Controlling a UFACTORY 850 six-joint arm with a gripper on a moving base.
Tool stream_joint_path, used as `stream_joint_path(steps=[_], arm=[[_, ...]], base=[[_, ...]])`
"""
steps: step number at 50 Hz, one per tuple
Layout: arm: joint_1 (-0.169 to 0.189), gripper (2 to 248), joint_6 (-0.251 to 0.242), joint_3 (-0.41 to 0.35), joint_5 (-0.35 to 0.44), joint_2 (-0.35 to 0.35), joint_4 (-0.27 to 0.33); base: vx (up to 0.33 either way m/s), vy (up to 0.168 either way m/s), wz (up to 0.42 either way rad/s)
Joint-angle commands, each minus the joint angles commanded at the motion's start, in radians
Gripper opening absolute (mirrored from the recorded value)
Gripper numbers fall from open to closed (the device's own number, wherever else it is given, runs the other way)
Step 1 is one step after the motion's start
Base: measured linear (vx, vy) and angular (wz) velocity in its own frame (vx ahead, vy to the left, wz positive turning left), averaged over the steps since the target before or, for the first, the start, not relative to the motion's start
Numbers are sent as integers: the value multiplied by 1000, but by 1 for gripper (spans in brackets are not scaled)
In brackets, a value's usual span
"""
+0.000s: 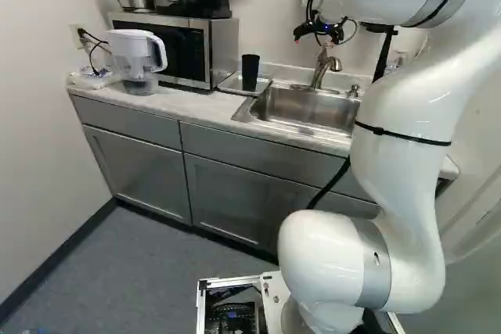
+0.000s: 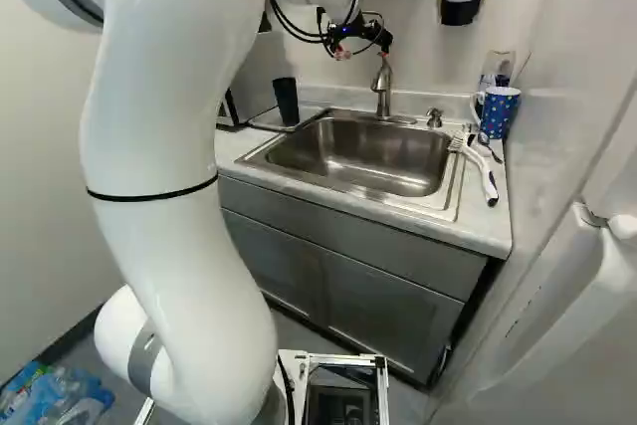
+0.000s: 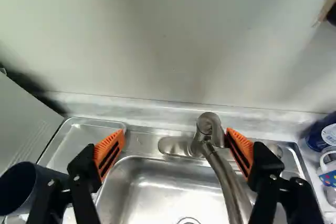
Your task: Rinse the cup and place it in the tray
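Nearest, we see the steel sink [image 2: 358, 158]; above its back edge hangs our gripper [image 1: 313, 42], fingers spread wide apart, the faucet [image 3: 226, 174] showing between them in the wrist view. Beside the sink we find the black cup [image 1: 250, 73] upright in the metal tray [image 3: 79, 130], near the microwave [image 1: 221, 48]. Behind them we see the wall [image 3: 168, 40].

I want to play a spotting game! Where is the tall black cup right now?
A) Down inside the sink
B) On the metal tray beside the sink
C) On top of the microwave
B: the black cup stands upright on the metal tray, between the microwave and the sink.
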State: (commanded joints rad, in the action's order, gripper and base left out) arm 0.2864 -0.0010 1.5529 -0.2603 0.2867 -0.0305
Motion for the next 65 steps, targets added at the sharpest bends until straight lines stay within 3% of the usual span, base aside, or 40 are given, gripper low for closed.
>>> stream_joint_path(steps=[20,65], arm=[[-1,247,0,-37,0,-32,0],[-34,247,0,-236,-12,-215,0]], base=[[0,0,0],[0,0,0]])
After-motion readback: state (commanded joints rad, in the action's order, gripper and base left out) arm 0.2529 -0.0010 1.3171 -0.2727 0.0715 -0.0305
